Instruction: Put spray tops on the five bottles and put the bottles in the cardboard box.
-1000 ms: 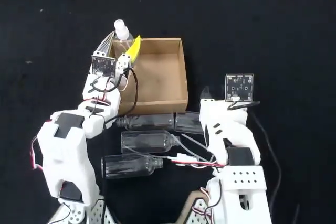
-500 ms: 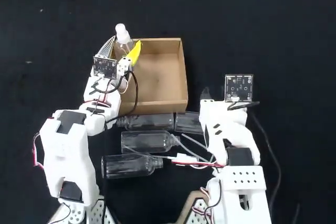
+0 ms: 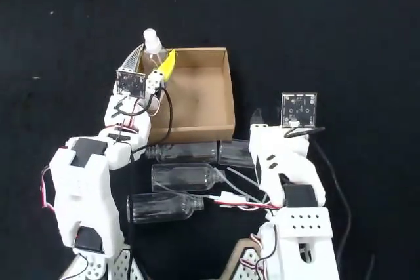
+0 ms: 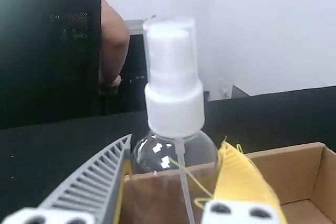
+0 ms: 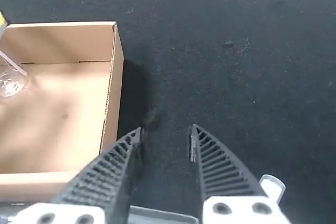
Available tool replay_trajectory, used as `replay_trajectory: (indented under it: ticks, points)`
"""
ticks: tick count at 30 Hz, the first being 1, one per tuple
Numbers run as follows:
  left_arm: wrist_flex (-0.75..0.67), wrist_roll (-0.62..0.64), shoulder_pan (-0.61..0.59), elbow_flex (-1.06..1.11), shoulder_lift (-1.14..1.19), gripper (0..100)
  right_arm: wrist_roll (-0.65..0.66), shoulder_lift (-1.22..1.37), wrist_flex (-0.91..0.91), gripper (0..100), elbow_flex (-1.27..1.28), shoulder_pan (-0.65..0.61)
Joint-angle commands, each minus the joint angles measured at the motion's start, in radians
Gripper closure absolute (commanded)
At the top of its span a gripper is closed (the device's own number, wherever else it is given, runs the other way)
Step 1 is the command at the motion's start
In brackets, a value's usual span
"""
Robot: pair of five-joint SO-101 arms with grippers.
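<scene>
We are finding the left tool (image 3: 157, 54) clamped on the capped bottle (image 3: 152, 39), barely shifted and now settling in the far-left corner of the cardboard box (image 3: 197, 129); release is seemingly nearing. Uncapped bottles (image 3: 180, 177) are lying on the counter (image 3: 341, 50). The right tool (image 5: 165, 132) is standing with jaws apart, empty.

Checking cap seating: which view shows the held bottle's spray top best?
Left wrist view: spray top close up, above the left gripper. High view shows it small; right wrist view, the bottle's base.

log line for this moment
left gripper: shut on capped bottle at cardboard box corner | right gripper: open, empty | other bottles: lying uncapped
</scene>
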Motion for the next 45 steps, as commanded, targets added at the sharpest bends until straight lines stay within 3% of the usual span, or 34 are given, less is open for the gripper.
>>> replay_trajectory:
  ticks: [1, 23, 28, 39, 45]
  points:
    - [-0.021, 0.003, -0.024, -0.050, -0.011, 97, 0.003, -0.019, -0.025, 87.1, -0.005, 0.015]
    - [-0.017, 0.002, -0.059, -0.079, 0.023, 97, 0.003, -0.019, -0.025, 87.1, -0.005, 0.015]
    - [-0.023, -0.077, -0.054, -0.082, 0.071, 97, 0.003, -0.019, -0.025, 87.1, -0.005, 0.015]
    - [-0.018, -0.031, -0.065, -0.087, 0.074, 97, 0.003, -0.019, -0.025, 87.1, -0.005, 0.015]
    - [-0.021, -0.031, -0.067, -0.087, 0.081, 80, 0.003, -0.019, -0.025, 87.1, -0.005, 0.015]
